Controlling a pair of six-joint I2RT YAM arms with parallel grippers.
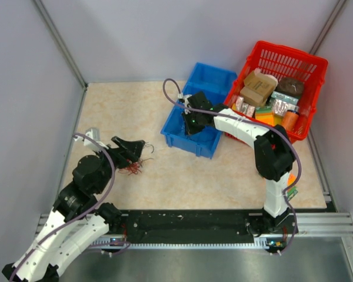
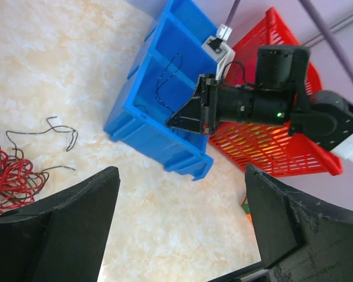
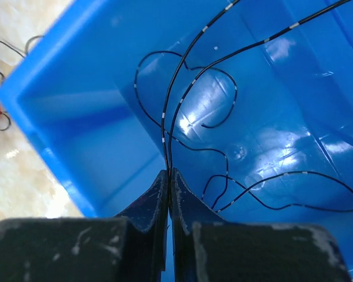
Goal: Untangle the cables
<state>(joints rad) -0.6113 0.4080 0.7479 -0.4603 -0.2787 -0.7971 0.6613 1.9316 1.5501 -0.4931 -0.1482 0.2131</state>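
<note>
**Right pincer (image 3: 169, 175) pinching dark cables (image 3: 185, 70) in blue bin (image 3: 76, 117); left pincer (image 2: 182, 171) spread wide**

Count. We log two arms and two pincers. One blue bin, divided inside. One red basket (image 1: 294, 64) sits just beside it on the right, filled with packets (image 1: 259, 88) too jumbled for us to number. One red cable (image 2: 6, 176) lies coiled in a loose tangle on the table. Of the dark cables, two strands climb away from the right jaws and further dark loops lie on the bin floor. More of them trail on the table just beside the red tangle. We cannot tell how many separate wires these make.

Ground. Beige marbled tabletop (image 1: 223, 176). Pale grey walls (image 1: 135, 35) close it on three sides. A metal rail (image 1: 223, 226) runs along the near edge, with both arm bases on it.

Pincers. Right: jaws pressed together, the two dark strands caught at the very tips, the tips down between the bin's walls. We cannot say which compartment. Left: fingers (image 2: 76, 223) well apart with nothing between them, hanging over the left side of the table near the red tangle. It is well above the table and does not touch the tangle.
</note>
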